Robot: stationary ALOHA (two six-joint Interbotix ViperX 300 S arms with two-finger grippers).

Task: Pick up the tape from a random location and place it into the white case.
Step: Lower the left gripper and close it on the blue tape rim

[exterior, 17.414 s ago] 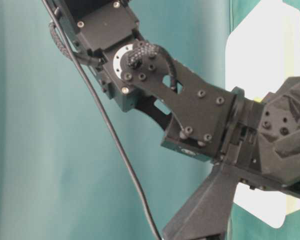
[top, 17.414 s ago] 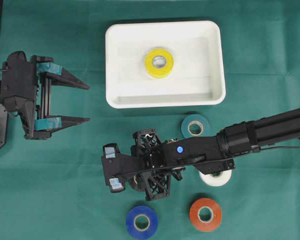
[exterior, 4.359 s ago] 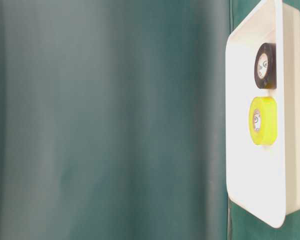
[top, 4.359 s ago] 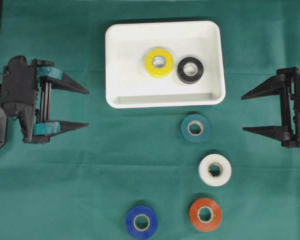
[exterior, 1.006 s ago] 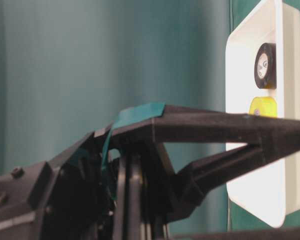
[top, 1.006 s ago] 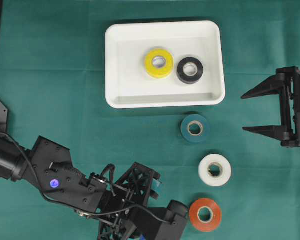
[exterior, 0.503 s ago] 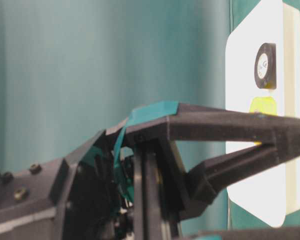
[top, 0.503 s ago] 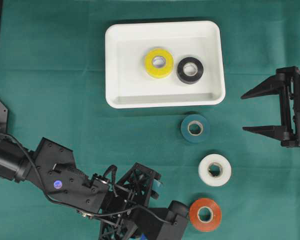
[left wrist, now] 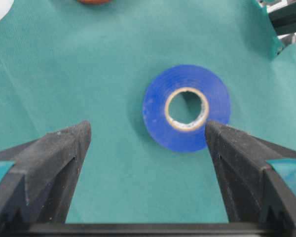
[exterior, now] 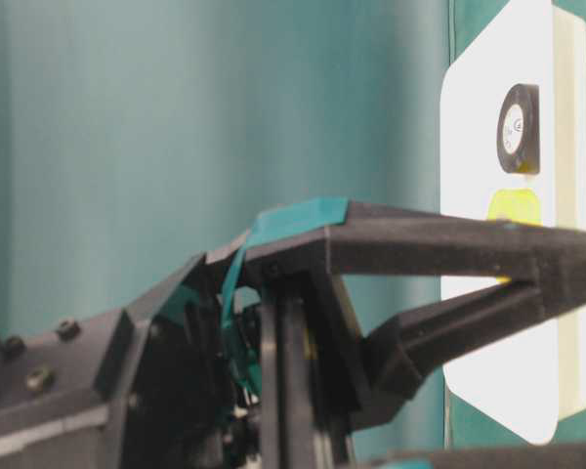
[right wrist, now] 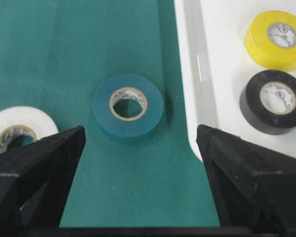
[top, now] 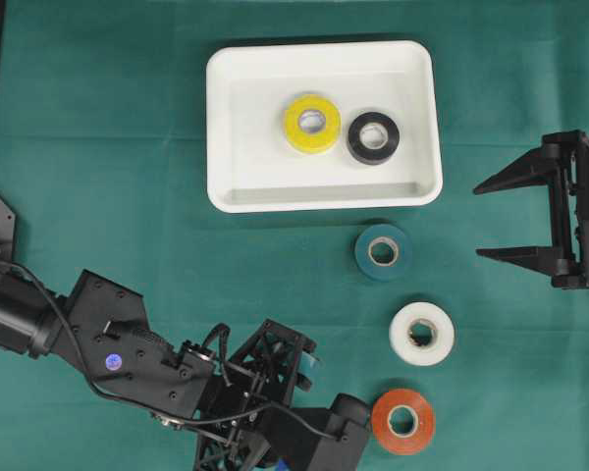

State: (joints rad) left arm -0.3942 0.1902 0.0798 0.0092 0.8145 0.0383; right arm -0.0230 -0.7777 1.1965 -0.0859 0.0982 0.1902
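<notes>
Step in hand, my read: L arm going for the blue tape roll (left wrist: 186, 107) at the near edge of the worktop (top: 108, 177).

- Left hand (left wrist: 148, 136) spread wide, holding nothing. Wrist view: roll lies flat on the green cloth, off-centre between the fingers; right fingertip (left wrist: 222, 136) just beside or touching the roll's rim, left one well clear. Overhead, the arm hides the roll almost completely.
- To do it well: shift the hand sideways towards the roll so it sits centred, else one finger lands on top of it or shoves it away when closing. Reach fwd a bit too, roll is mostly beyond the tips. Go down till the tips nearly meet the cloth, then close across the outer dia. Cloth looks loose, so don't dig in and bunch it.
- Orange roll (top: 402, 421) sits just beside the wrist housing overhead; watch for a nudge on lift-out.
- Further out: white roll (top: 421, 334), then teal roll (top: 383, 252), both loose on the cloth.
- Right hand (top: 491, 220) also spread, empty, parked by the right edge, out of the way.
- Far side: white case (top: 226, 128) with yellow roll (top: 311, 123) and black roll (top: 373, 137) in it. Left half of the case is free, so drop the blue one there.
</notes>
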